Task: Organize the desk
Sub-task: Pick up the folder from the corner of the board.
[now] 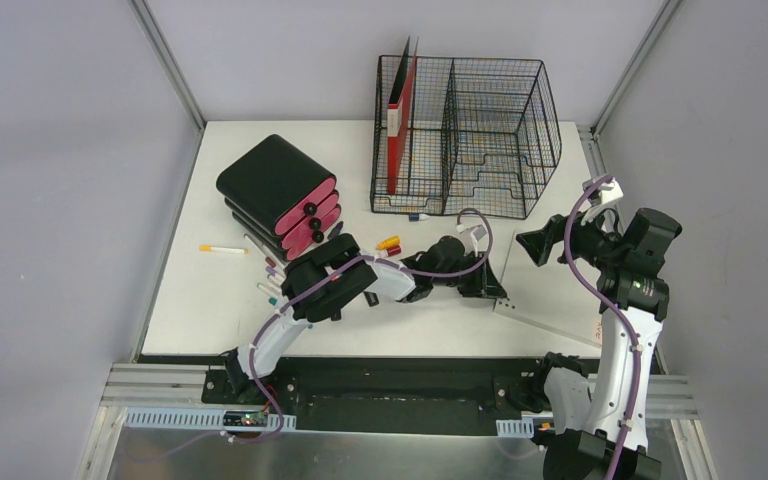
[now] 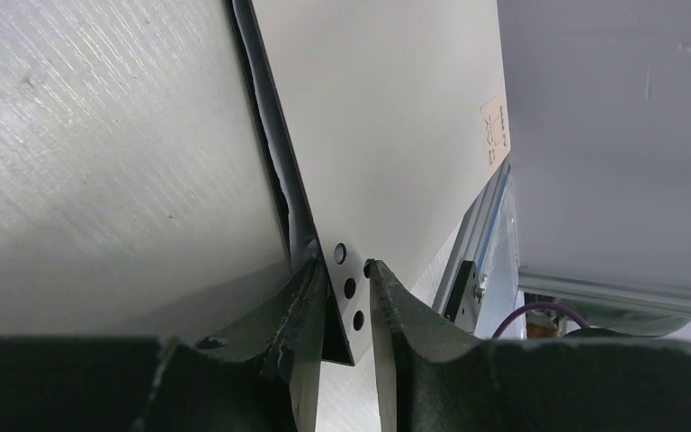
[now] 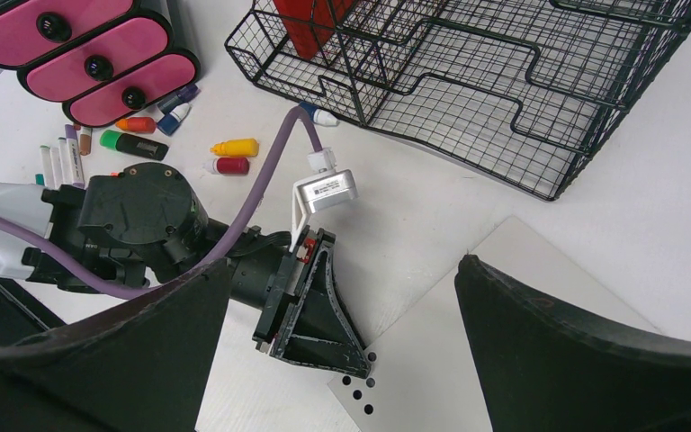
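Note:
A pale grey folder (image 1: 548, 295) with punched holes at its corner lies at the right of the white desk (image 1: 200, 300). My left gripper (image 1: 495, 290) reaches across to the folder's near-left corner. In the left wrist view that left gripper (image 2: 351, 288) is closing on the folder (image 2: 387, 117), one finger by the dark underside and one by the top face, with the corner raised. My right gripper (image 1: 540, 245) hangs open above the folder. In the right wrist view the right gripper (image 3: 344, 264) has nothing between its wide-set fingers, and the folder (image 3: 522, 270) lies beneath it.
A black wire-mesh rack (image 1: 470, 140) at the back holds a red folder (image 1: 397, 130). A black drawer unit with pink fronts (image 1: 280, 195) stands at the left. Markers (image 1: 270, 275), small bottles (image 1: 388, 243) and a yellow-tipped pen (image 1: 222, 249) lie scattered nearby.

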